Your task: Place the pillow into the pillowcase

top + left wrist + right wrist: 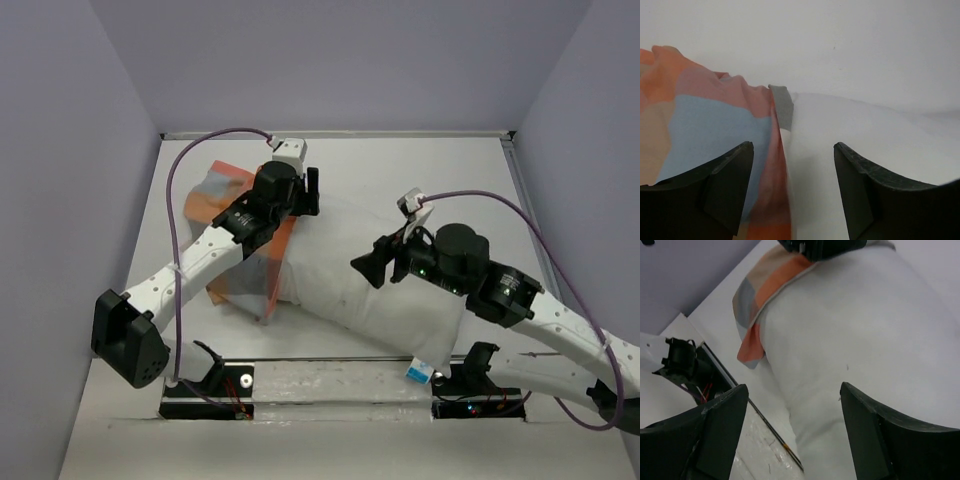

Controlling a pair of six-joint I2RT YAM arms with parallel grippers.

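Lilac walls box in your white surface [430,170]. The pillow [380,285] lies slantwise across the middle, from the far left to the near-right corner. Its left end sits inside the case [250,278]; the rest, the bigger part, is bare and outside. The case is checked orange, blue and grey and bunched at the far left. Its open edge runs across the pillow just under your left arm [200,260]. That arm reaches from the near-left base over the case. Your right arm [520,295] comes in from the near right over the pillow's middle. Left hand [792,187] is released, fingers [725,185] spread. It hovers right at the case's open edge, checked cloth on one side, white pillow on the other, nothing pinched. Right hand [792,435] is also released, fingers spread above bare pillow, gripping nothing. You can't tell whether any fingertip touches fabric. A purple cable [178,190] loops off each wrist. Small blue-and-white tag [419,373] sits at the pillow's near-right corner, beside the right base.
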